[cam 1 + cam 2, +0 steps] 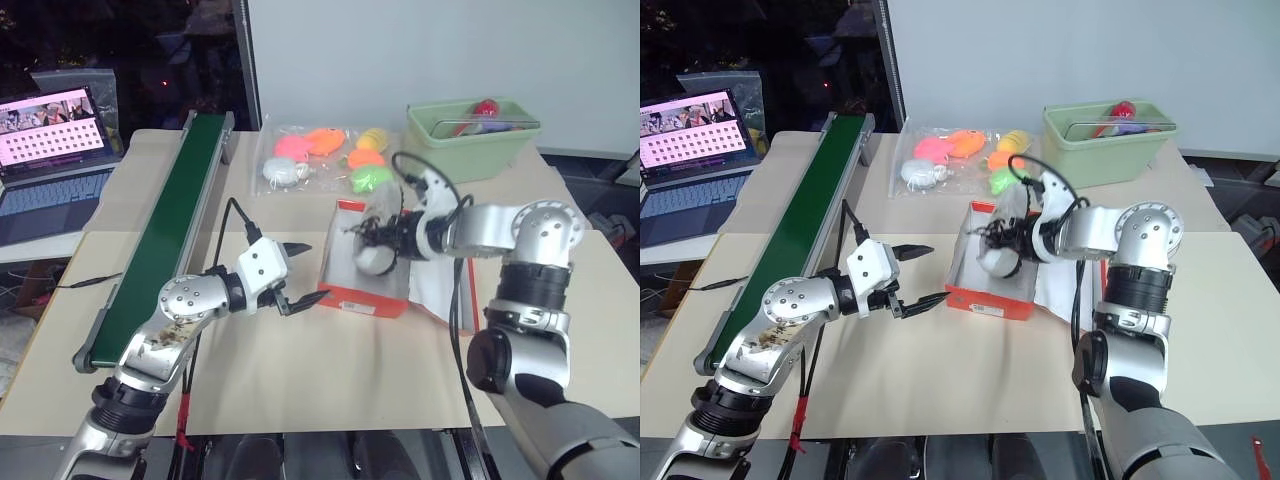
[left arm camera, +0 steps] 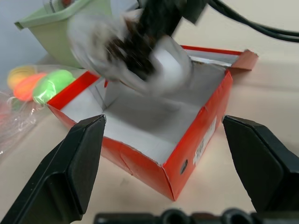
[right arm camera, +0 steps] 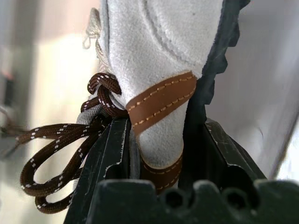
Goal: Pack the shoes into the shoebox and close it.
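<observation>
Right gripper (image 3: 161, 154) clamped on one shoe (image 3: 159, 56) above one shoebox (image 1: 345, 296); left gripper (image 1: 295, 275) wide, empty.

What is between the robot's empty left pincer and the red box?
Just bare beige tabletop, seen in the head view, between the open left pincer and the red-orange cardboard shoebox.
</observation>
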`<state>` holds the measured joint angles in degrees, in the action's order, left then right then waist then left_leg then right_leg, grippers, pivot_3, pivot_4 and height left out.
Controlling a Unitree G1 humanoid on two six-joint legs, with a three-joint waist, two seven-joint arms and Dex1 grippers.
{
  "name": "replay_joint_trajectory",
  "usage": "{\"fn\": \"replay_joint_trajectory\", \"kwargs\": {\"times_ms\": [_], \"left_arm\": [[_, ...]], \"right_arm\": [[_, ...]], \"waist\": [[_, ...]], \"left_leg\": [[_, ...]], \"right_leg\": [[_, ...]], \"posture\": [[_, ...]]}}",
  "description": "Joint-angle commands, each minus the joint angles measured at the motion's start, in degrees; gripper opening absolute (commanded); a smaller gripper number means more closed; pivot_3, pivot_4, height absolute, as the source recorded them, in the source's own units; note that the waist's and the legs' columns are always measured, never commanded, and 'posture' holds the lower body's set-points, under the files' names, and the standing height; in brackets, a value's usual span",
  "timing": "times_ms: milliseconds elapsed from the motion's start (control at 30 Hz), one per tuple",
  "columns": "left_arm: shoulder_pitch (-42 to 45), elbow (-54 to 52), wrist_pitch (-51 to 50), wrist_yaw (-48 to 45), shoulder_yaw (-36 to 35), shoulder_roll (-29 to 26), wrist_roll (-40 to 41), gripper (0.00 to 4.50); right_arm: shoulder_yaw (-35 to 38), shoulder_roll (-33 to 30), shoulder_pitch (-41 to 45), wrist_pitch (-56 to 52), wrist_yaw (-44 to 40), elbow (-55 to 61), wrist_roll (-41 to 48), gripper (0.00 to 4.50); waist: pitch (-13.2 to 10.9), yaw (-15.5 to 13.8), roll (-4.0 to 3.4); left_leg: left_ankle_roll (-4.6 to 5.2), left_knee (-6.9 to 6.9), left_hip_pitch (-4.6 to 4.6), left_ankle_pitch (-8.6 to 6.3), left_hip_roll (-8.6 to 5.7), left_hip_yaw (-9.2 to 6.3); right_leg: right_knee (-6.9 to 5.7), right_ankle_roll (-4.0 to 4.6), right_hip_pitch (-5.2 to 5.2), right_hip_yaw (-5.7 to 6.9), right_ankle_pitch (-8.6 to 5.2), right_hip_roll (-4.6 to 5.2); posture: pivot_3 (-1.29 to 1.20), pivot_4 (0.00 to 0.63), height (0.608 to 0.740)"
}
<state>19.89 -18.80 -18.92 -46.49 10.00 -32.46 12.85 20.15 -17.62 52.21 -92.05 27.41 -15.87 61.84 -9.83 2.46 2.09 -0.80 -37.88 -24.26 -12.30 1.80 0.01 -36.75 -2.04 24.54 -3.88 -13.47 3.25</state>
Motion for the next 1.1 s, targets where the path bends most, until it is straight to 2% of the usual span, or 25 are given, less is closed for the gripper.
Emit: {"fn": "replay_joint_trajectory", "kwargs": {"times_ms": [33,300,367,400,500,567,600,867,967,1100], "left_arm": [[0.6,-1.8,0.8,-0.7,-1.6,-0.6,0.9,4.26],[-0.8,-4.4,-0.5,0.1,-2.1,-1.0,1.2,4.26],[-1.0,-4.9,-0.8,0.3,-2.2,-1.0,1.2,4.29],[-1.1,-5.1,-0.9,0.5,-2.3,-1.0,1.2,4.29],[-1.3,-5.4,-1.2,0.8,-2.4,-1.0,1.1,4.29],[-1.3,-5.5,-1.3,0.9,-2.4,-1.0,1.1,4.29],[-1.3,-5.5,-1.3,0.9,-2.4,-1.0,1.1,4.29],[0.0,-3.8,-0.8,1.2,-2.8,-0.6,1.1,4.29],[0.9,-1.1,-1.7,6.4,-6.8,2.3,1.8,4.29],[2.5,2.7,-1.9,16.4,-11.7,5.9,-1.6,4.29]], "right_arm": [[-2.5,-3.5,-0.2,-0.4,-2.6,0.4,1.0,1.90],[-7.8,-7.3,-0.2,-0.4,-9.2,-1.8,-2.8,1.90],[-7.7,-7.2,0.2,-0.4,-10.6,-2.2,-4.2,2.54],[-7.4,-7.0,0.5,-0.4,-11.1,-2.3,-4.7,2.66],[-7.2,-6.3,1.5,-0.4,-12.7,-2.8,-6.3,3.81],[-8.1,-6.3,2.1,-0.4,-13.9,-3.0,-7.0,4.36],[-8.3,-6.2,2.4,-0.4,-14.5,-2.8,-7.5,4.46],[-8.5,-3.4,6.1,-0.4,-17.1,3.4,-9.1,4.46],[-12.6,-4.7,7.2,1.8,-21.4,10.3,-11.4,4.46],[-14.8,-5.8,6.7,5.2,-26.0,15.5,-14.2,4.46]], "waist": [[0.0,0.0,-0.01],[0.0,0.2,-0.01],[0.0,0.1,-0.01],[0.0,0.1,-0.01],[0.0,0.1,-0.01],[0.0,0.1,-0.01],[0.0,0.1,-0.01],[0.0,0.1,-0.01],[0.0,0.0,-0.01],[0.0,0.0,-0.01]], "left_leg": [[0.00,0.00,-0.01,0.00,0.00,0.00],[0.00,0.00,0.05,0.00,0.03,0.00],[0.00,0.00,0.04,0.00,0.02,0.00],[0.00,0.00,0.03,0.00,0.02,0.00],[0.00,0.00,0.03,0.00,0.02,0.00],[0.00,0.00,0.04,0.00,0.02,0.00],[0.00,0.00,0.04,0.00,0.02,0.00],[0.00,0.00,0.05,0.00,0.03,0.00],[0.00,0.00,0.03,0.00,0.02,0.00],[0.00,0.00,0.05,0.00,0.03,-0.04]], "right_leg": [[0.00,0.00,0.01,0.00,0.00,0.00],[-0.01,0.00,0.00,-0.02,0.00,-0.04],[-0.01,-0.01,0.00,-0.02,0.00,-0.04],[-0.01,-0.01,0.00,-0.02,0.00,-0.04],[-0.01,-0.01,0.00,-0.02,0.00,-0.03],[-0.02,-0.01,0.00,-0.02,0.00,-0.03],[-0.02,-0.01,0.00,-0.02,0.00,-0.03],[-0.03,-0.01,0.01,-0.01,0.00,-0.04],[-0.03,-0.01,0.01,-0.01,0.00,-0.03],[-0.03,-0.01,0.00,0.01,0.00,-0.03]], "posture": [[0.00,0.150,0.729],[0.00,0.150,0.729],[0.00,0.150,0.729],[0.00,0.150,0.729],[0.00,0.150,0.729],[0.00,0.150,0.729],[0.00,0.150,0.729],[0.00,0.150,0.729],[0.00,0.150,0.729],[0.00,0.150,0.729]]}}
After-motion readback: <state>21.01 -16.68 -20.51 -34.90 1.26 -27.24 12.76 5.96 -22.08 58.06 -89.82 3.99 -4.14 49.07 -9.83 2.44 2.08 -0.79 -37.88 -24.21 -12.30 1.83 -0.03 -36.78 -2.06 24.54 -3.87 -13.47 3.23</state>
